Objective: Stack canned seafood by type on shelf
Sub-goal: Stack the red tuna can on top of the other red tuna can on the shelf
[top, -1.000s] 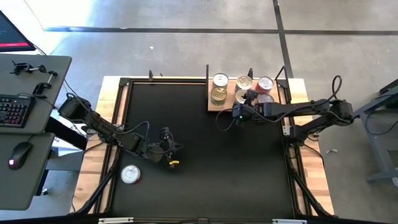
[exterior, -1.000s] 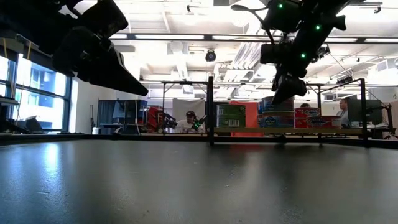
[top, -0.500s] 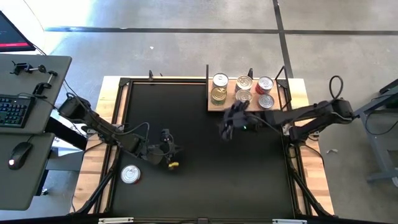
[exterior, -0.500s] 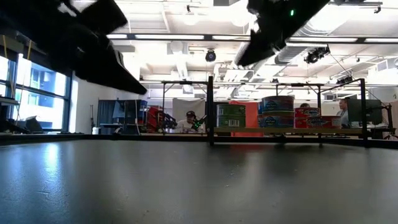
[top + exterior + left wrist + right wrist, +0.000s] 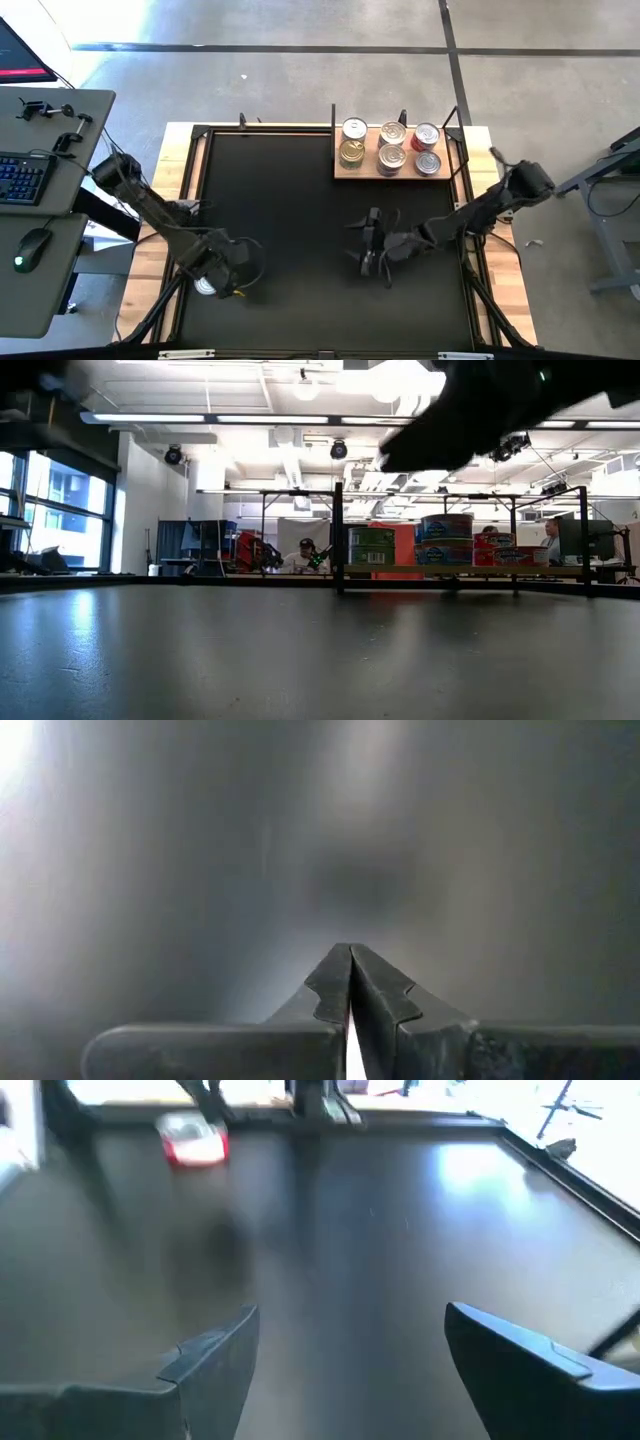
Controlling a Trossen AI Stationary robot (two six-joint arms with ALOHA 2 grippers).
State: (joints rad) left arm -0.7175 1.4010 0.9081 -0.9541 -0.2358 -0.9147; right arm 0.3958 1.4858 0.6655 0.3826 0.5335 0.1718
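The shelf (image 5: pixel 345 170), a light-brown board at the far right of the mat, carries several tins (image 5: pixel 391 146) standing on it, some stacked; the low view shows them on the shelf (image 5: pixel 400 571) as a green-sided tin (image 5: pixel 372 546), a stack (image 5: pixel 447 540) and red-sided ones (image 5: pixel 510 555). One red-sided tin (image 5: pixel 195 1142) sits alone near the left front corner, mostly hidden under my left arm (image 5: pixel 205 288). My left gripper (image 5: pixel 245 262) is shut (image 5: pixel 350 960) above bare mat beside that tin. My right gripper (image 5: pixel 366 243) hovers open (image 5: pixel 350 1320) mid-table, pointing left.
A black mat (image 5: pixel 300 200) covers the table inside a dark frame with wooden borders. A desk with keyboard and mouse (image 5: pixel 30 180) stands left of the table. Posts rise at the shelf's corners (image 5: pixel 339 535). The room behind holds a seated person (image 5: pixel 305 555).
My right gripper has left the shelf and swung toward the near edge and the table's middle, turning until it points left. My left gripper has drawn back toward the near left corner, and its arm now covers most of the lone tin. The tins have stayed put.
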